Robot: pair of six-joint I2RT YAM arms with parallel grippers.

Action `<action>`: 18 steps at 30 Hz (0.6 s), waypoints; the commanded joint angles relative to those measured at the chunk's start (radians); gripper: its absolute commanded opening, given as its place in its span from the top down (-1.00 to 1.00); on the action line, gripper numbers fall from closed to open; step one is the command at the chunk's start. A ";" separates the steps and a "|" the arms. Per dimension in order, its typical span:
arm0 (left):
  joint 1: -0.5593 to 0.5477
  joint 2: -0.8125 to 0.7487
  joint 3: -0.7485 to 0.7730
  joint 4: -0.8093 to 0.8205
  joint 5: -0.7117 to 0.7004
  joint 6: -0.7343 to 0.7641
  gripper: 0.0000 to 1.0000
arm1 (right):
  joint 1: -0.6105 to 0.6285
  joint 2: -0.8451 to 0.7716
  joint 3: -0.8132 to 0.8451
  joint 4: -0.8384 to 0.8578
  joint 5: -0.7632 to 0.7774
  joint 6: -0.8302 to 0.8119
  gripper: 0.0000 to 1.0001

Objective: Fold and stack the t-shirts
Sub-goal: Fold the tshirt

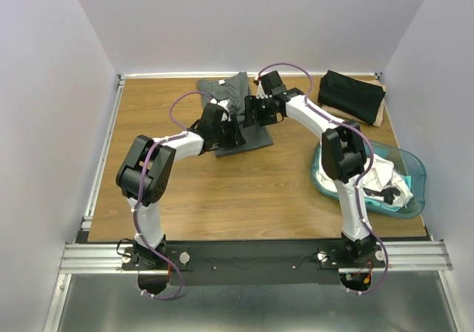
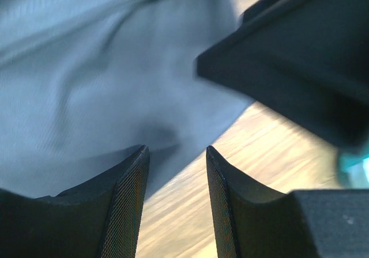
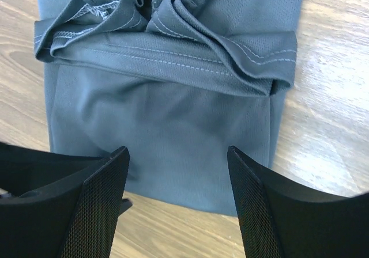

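Your left pincer (image 1: 227,130) hung partly open with nothing in it, and the near edge of the grey t-shirt (image 1: 234,92) lay just past its tips. The shirt sat in the middle of the table (image 1: 170,191), towards the back, its long side running away from you. Your right pincer (image 1: 251,112) gaped wide and empty right above it, so I think that arm was a bit nearer. Further right lay the folded black t-shirt (image 1: 352,95), and white t-shirts (image 1: 378,173) sat in the teal tub (image 1: 416,170).

Left claw (image 2: 176,151) parted over grey t-shirt (image 2: 86,68) edge, wood table (image 2: 277,160) beneath
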 commanded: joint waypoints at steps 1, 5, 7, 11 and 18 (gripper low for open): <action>-0.009 0.051 -0.047 0.065 -0.026 0.040 -0.04 | 0.004 0.045 0.011 0.028 -0.014 0.011 -0.51; -0.020 0.085 -0.064 0.085 -0.032 0.057 -0.04 | 0.007 0.084 0.033 0.035 -0.017 0.017 -0.50; -0.026 0.095 -0.075 0.083 -0.037 0.062 -0.04 | 0.007 0.095 0.055 0.036 -0.019 0.022 -0.50; -0.034 0.091 -0.096 0.063 -0.059 0.069 -0.04 | 0.012 0.128 0.105 0.035 -0.014 0.034 -0.50; -0.059 0.072 -0.171 0.063 -0.056 0.088 -0.04 | 0.015 0.203 0.227 0.035 0.040 0.067 -0.50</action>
